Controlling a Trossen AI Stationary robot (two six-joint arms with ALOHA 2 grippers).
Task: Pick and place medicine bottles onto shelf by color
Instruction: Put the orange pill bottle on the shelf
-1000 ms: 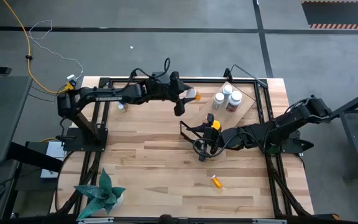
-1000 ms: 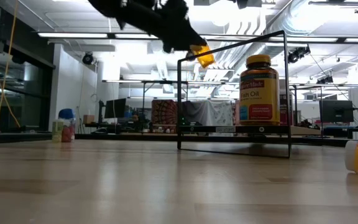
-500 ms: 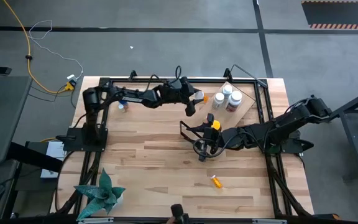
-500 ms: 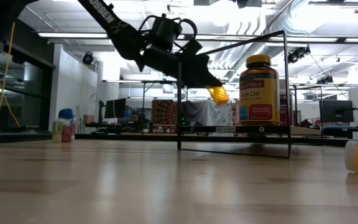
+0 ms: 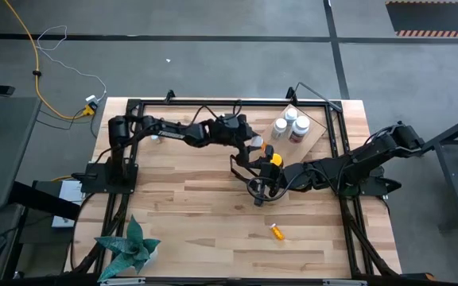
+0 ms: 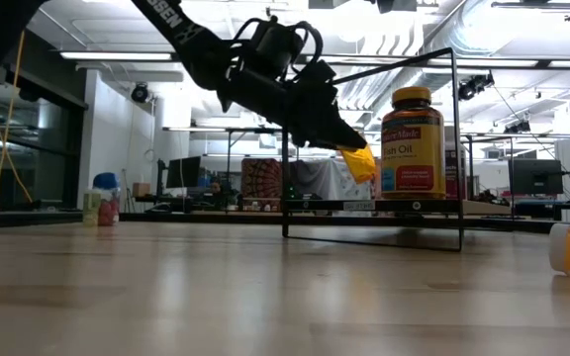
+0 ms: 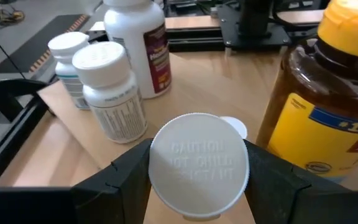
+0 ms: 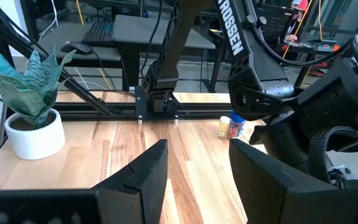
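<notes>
Butcher-block counter point(image 5: 189, 214) carries everything. Light wooden shelf point(image 5: 312, 135) with black wire frame sits at the far right corner; three white bottles point(image 5: 290, 125) stand grouped on it. Large amber bottle with yellow cap point(image 5: 272, 161) stands upright on the shelf's near-left end, toward the counter's middle. Potted plant point(image 5: 130, 242) at the near left corner.

Left end effector point(image 5: 252, 144) reaches across from the far left side and hangs above the counter beside the amber bottle, clenched on a small orange bottle point(image 6: 357, 161) with a white cap point(image 7: 198, 164); cap faces the wrist camera.

Right end effector point(image 5: 258, 191) hangs high near the counter's middle, fingers apart, grasping nothing.

Second small orange bottle point(image 5: 277, 231) lies on its side toward the near edge. A small blue-capped bottle point(image 6: 106, 198) stands by the far left edge.
</notes>
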